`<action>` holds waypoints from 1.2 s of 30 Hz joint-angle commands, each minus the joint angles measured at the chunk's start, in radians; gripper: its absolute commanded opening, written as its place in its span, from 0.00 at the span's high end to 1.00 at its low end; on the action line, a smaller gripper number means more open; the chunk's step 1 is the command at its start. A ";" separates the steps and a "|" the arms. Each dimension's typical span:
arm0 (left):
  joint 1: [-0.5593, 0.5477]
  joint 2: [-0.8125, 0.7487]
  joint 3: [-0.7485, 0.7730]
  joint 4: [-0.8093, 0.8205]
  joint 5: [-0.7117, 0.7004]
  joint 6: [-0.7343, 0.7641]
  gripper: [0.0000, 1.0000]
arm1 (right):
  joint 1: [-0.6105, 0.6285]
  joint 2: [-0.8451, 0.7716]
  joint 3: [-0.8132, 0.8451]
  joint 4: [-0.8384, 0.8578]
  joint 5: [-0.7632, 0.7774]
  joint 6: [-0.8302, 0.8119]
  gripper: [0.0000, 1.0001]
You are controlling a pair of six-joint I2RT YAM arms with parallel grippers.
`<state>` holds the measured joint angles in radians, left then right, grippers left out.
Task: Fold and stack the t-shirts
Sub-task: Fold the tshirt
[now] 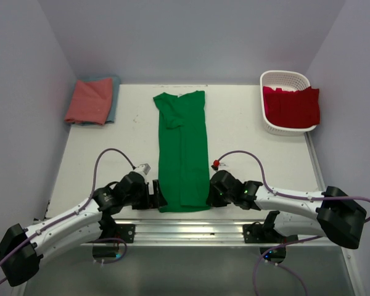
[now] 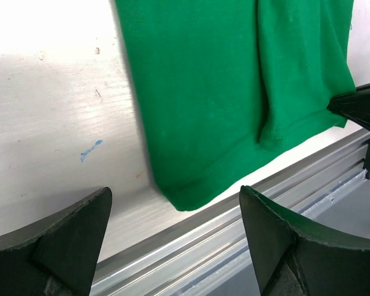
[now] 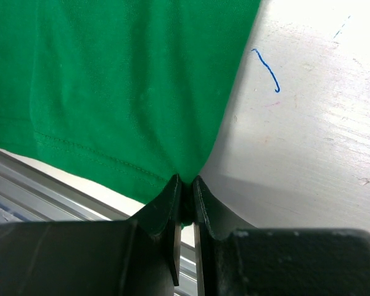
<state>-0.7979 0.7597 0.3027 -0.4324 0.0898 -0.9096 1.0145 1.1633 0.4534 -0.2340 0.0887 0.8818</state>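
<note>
pinching green t-shirt (image 3: pixel 111 86) hem, right jaws; left jaws wide, empty; basket (image 1: pixel 286 76) holds red t-shirt (image 1: pixel 291 106).

The green t-shirt (image 1: pixel 182 154) is matt cloth, the table (image 1: pixel 246 135) scuffed, perhaps painted wood, its rail (image 1: pixel 191 227) ribbed metal.

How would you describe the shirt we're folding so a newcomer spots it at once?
On the white table, look down the middle for a long narrow strip of cloth. That is the green t-shirt, its near right corner pinched by the right gripper. It alone is green: the red shirt is draped over the basket far right, the salmon-pink shirt lies far left.
</note>
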 commanded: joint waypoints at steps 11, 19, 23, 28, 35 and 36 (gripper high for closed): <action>-0.023 0.207 -0.180 0.314 0.129 -0.069 0.66 | 0.004 -0.004 -0.012 -0.004 0.032 -0.007 0.92; -0.037 0.081 -0.174 0.287 0.136 -0.063 1.00 | 0.004 -0.042 -0.027 -0.007 0.007 -0.012 1.00; -0.043 0.000 -0.166 0.245 0.142 -0.066 1.00 | 0.028 -0.109 -0.033 -0.030 -0.029 -0.012 1.00; -0.052 -0.074 -0.151 0.244 0.151 -0.074 1.00 | 0.088 -0.192 -0.007 -0.091 -0.037 0.002 1.00; -0.052 -0.135 -0.013 0.184 0.042 -0.013 1.00 | 0.096 -0.238 0.071 -0.181 0.043 -0.017 1.00; -0.052 -0.148 0.004 0.155 0.016 0.000 1.00 | 0.095 -0.241 0.096 -0.194 0.061 -0.023 1.00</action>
<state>-0.8467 0.6430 0.2081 -0.2413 0.1925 -0.9668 1.1053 0.9440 0.4667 -0.3660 0.0845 0.8761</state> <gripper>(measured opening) 0.013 0.122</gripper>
